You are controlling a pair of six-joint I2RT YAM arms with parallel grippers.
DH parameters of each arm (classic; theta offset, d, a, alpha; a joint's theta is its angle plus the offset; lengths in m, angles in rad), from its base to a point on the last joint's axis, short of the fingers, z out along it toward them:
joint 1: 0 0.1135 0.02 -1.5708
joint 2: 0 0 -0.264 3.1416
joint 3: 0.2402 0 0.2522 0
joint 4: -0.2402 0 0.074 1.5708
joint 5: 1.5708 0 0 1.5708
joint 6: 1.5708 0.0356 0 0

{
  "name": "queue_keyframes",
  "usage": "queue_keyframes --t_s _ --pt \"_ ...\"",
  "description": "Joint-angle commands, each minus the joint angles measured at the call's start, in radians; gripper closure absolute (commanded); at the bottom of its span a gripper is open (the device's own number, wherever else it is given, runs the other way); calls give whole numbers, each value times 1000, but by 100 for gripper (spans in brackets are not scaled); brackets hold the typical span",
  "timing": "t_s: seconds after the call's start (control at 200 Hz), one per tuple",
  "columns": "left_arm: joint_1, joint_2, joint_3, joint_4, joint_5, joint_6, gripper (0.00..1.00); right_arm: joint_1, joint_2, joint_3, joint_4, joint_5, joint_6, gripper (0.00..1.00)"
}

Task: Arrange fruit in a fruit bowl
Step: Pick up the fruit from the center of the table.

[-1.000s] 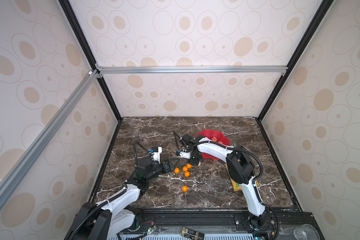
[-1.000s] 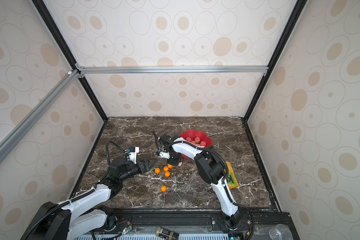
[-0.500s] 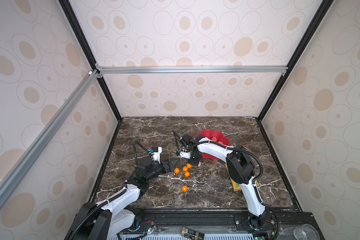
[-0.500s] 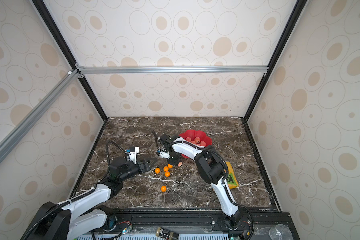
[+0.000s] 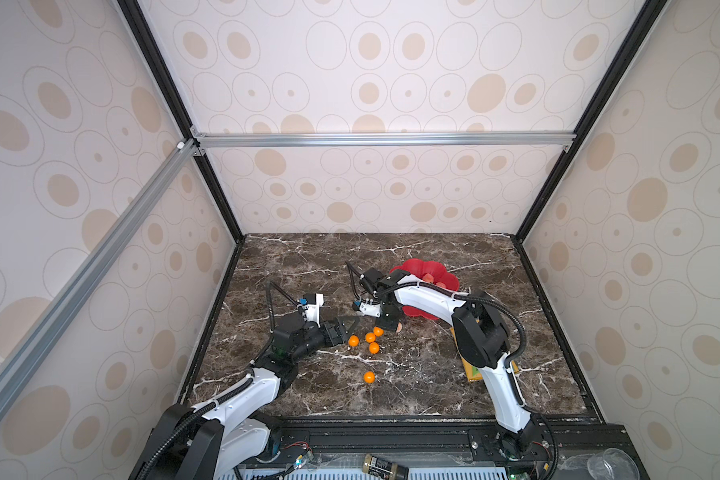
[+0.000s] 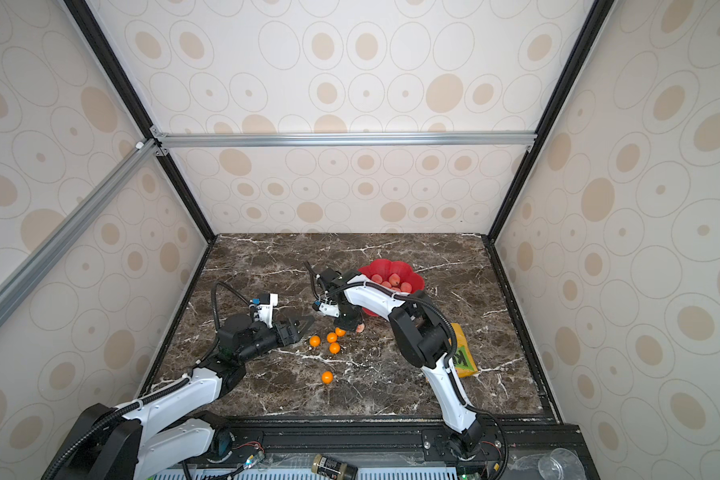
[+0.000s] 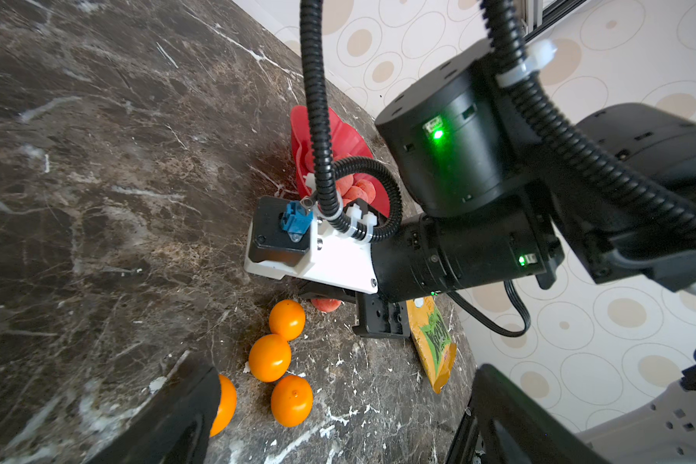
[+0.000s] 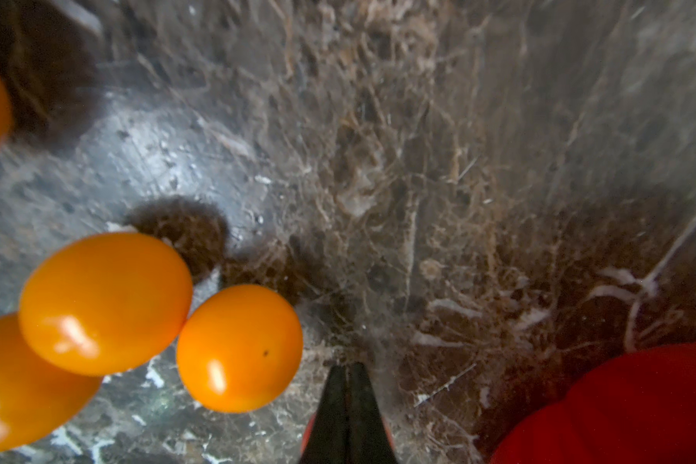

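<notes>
Peach (image 5: 398, 328), small, round and pink-red, loose on the dark marble bench (image 5: 308, 266) just beside the clenched right hand (image 5: 386, 326).

In the right wrist view that hand's black fingers (image 8: 332, 401) meet with nothing between them. Red slivers at their sides may be the peach, but the view is too close to be sure. The glossy red scalloped plastic bowl (image 5: 416, 264) lies beyond the hand, on the peach's side. The left hand (image 5: 348, 329), spread wide, points at the bright orange tangerine-like fruits (image 5: 370, 337), so the left arm is nearer those.
</notes>
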Motion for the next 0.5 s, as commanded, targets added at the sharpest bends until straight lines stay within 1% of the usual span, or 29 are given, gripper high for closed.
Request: queue_keyframes --t_s 0.0,0.305,0.495 --pt "7 1 3 32 12 -8 1 8 14 17 -14 1 -11 99" --pt "8 -7 7 30 16 1 1 8 8 14 -21 -2 -6 100" --pt "9 -21 41 14 41 37 1 8 -45 1 -18 -15 16 100"
